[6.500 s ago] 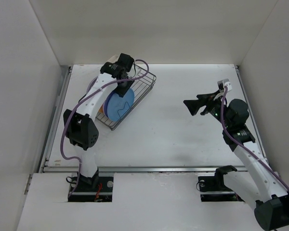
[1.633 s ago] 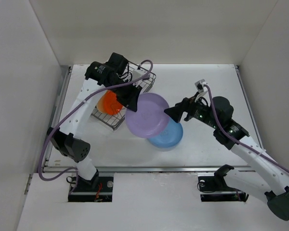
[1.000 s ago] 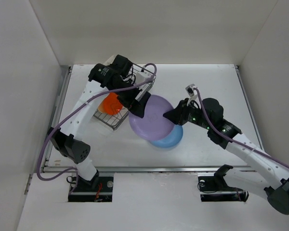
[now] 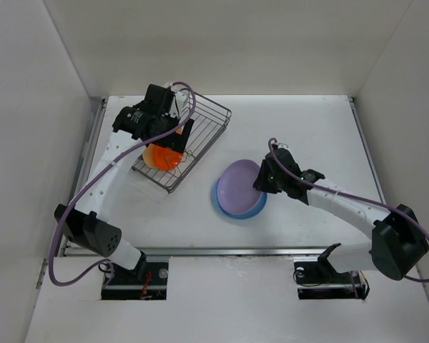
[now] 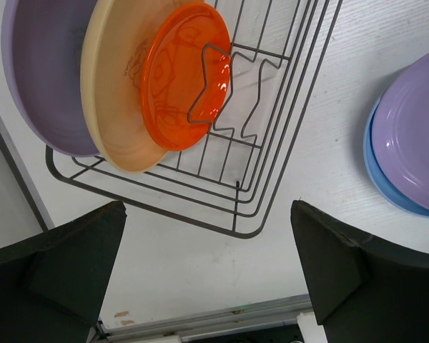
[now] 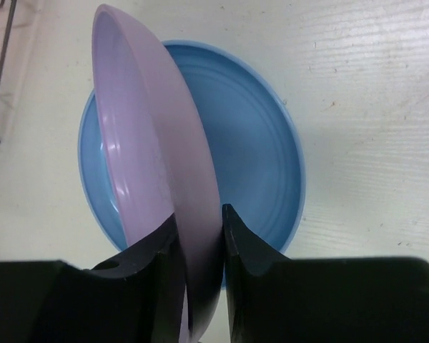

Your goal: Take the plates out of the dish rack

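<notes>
My right claw (image 6: 199, 227) is nearly closed, pinching the rim of the tilted lavender plate (image 6: 146, 136) above the blue plate (image 6: 254, 164); my left claw (image 5: 209, 266) gapes wide, empty.

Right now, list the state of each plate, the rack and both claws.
held lavender plate: tilted over blue plate
blue plate: flat on table
dish rack: holding three plates
orange plate: upright in dish rack
tan plate: upright behind orange plate
racked lavender plate: upright behind tan plate
right claw: shut on held lavender plate
left claw: open, empty
</notes>
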Robot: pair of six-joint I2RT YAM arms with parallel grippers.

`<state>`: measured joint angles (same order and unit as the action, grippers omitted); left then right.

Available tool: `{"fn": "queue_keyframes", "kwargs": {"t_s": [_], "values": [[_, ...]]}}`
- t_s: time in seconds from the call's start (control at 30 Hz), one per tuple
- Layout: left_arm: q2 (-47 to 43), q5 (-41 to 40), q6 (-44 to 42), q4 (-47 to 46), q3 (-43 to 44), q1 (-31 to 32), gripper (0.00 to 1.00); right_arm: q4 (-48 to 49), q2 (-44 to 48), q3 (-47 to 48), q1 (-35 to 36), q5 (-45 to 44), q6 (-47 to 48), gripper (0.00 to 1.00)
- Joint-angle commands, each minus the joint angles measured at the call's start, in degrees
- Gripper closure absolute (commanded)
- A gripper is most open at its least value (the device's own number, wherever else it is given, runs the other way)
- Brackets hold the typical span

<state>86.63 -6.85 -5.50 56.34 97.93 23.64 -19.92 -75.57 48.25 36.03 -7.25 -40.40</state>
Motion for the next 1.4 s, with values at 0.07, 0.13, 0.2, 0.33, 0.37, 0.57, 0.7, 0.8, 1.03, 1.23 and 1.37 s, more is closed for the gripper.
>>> {"fn": "queue_keyframes", "kwargs": {"t_s": [0.07, 0.13, 0.2, 0.33, 0.37, 0.57, 0.7, 0.8, 1.03, 1.23, 1.37], "values": [[-1.8, 1.5, -0.5, -0.8, -1.1, 0.1, 0.0, 2.8, -2.0, 1.1, -0.1, 2.8, 1.2, 0.42], [-1.8, 2.0, -0.5, -0.8, -1.1, 0.1, 0.0, -0.4, -3.1, 2.6, -0.1, 2.8, 1.7, 0.36], [-2.4, 2.5, -1.0, -0.8, -1.1, 0.1, 0.0, -2.4, -3.6, 3.9, 0.5, 0.8, 2.3, 0.28], [-3.0, 3.1, -1.0, -0.3, -1.1, 0.1, 0.0, -7.7, -3.6, 5.2, 1.6, -2.3, 2.3, 0.15], [-3.0, 3.1, -1.5, -0.3, -1.1, 0.1, 0.0, -8.5, -3.6, 5.8, 1.6, -2.9, 2.3, 0.13], [-3.5, 3.6, -1.5, -0.3, -1.6, 0.1, 0.0, -12.5, -4.8, 7.9, 3.4, -5.9, 2.3, 0.0], [-3.5, 3.6, -1.5, 0.3, -1.6, 0.1, 0.0, -13.0, -5.3, 8.4, 4.0, -5.9, 2.3, 0.0], [-3.5, 4.1, -1.5, 0.3, -1.6, 0.1, 0.0, -13.0, -5.3, 9.0, 4.6, -6.9, 2.3, 0.0], [-3.5, 4.7, -1.5, 0.3, -1.6, 0.1, 0.0, -14.1, -5.9, 9.5, 5.1, -8.7, 2.3, 0.0], [-3.5, 4.7, -2.1, 0.3, -1.1, 0.1, 0.0, -12.7, -7.0, 10.0, 5.1, -8.7, 3.0, 0.0], [-3.0, 4.7, -2.1, 0.3, -1.1, 0.1, 0.0, -12.7, -8.8, 10.5, 5.1, -9.2, 3.5, 0.0]]}}
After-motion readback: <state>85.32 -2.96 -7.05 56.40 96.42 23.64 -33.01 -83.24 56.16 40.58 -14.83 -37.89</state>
